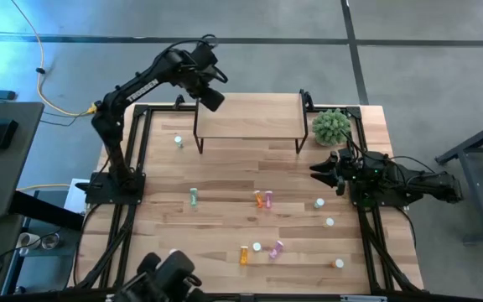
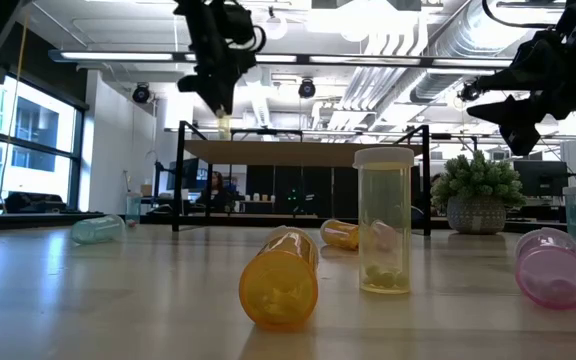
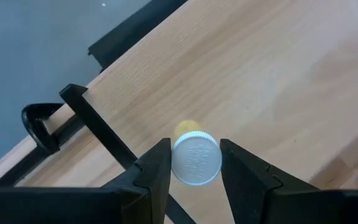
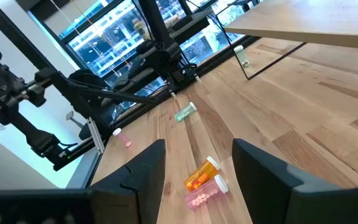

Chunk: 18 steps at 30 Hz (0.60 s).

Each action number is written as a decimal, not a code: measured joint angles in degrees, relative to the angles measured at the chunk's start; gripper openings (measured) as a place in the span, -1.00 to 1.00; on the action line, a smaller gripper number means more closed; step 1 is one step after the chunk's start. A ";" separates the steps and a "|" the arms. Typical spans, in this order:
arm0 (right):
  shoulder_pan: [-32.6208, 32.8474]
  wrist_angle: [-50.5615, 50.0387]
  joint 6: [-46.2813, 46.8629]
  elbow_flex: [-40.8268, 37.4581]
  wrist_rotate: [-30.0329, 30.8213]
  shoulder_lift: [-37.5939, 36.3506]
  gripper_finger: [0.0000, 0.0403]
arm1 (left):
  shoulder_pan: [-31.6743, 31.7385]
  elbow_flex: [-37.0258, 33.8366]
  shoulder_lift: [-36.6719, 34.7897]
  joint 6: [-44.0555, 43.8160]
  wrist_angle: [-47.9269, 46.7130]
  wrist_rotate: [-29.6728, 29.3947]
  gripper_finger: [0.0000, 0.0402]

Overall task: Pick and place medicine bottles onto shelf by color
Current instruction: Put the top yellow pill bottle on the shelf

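Note:
My left gripper hangs over the left end of the shelf, shut on a yellow medicine bottle with a white cap. In the low view the bottle hangs under the fingers, just over the shelf board. Several other medicine bottles lie or stand on the table: green, orange, pink. My right gripper waits open at the table's right side, holding nothing. My left gripper pinches the bottle's white cap by its round side between the two fingers. The fingers come from above, pointing steeply down. The bottle hangs upright below them, cap up, above the shelf's left end.
A green plant ball in a pot stands right of the shelf. A green bottle stands near the shelf's left legs. Close to the low camera are an orange bottle on its side, a yellow one upright and a pink one.

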 joint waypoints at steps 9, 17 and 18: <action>0.00 0.00 -0.01 0.00 0.00 0.02 -0.12 | -0.10 0.02 2.68 -1.76 0.02 -2.67 -0.42; 0.00 0.00 0.01 0.00 0.00 0.00 -0.12 | -0.17 0.02 2.66 -1.94 0.31 -2.72 -0.41; 0.00 -0.02 0.00 0.00 0.00 0.01 -0.12 | -0.17 0.02 2.66 -1.95 0.31 -2.72 -0.41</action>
